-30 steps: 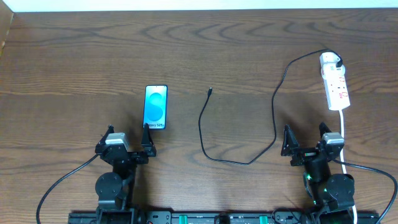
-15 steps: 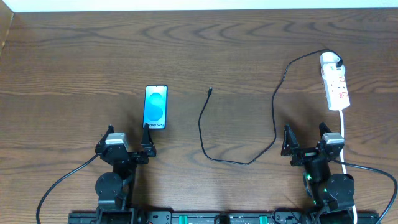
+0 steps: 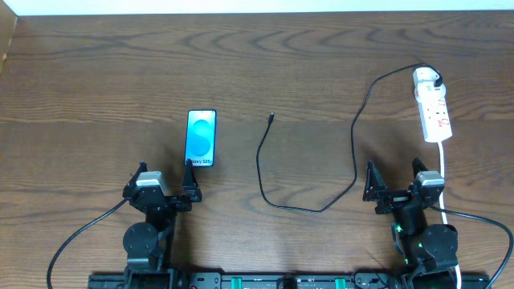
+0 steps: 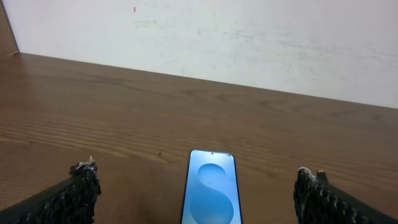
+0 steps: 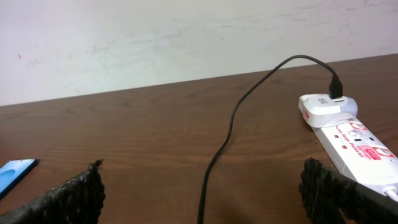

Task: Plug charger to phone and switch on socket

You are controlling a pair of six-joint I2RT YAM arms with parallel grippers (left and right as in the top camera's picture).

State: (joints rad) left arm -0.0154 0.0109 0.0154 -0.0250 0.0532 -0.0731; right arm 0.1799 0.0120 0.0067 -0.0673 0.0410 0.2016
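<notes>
Left claw point(image 3: 166, 173) and right claw point(image 3: 394, 173) hang spread and empty; we see the charger point(image 3: 260, 152) loose near the phone point(image 3: 201, 138), tip unplugged; the socket point(image 3: 434, 108), well beyond the phone, awaits switching, we judge.

A dark brown wooden table point(image 3: 88, 72) is stretching across the whole overhead view, its grain running left to right. A plain white wall point(image 4: 261, 43) is rising behind the table's far edge, showing faint grey scuffs and smudges. A tiny red speck point(image 4: 134, 9) is sitting on that wall near the top of the left wrist view.
</notes>
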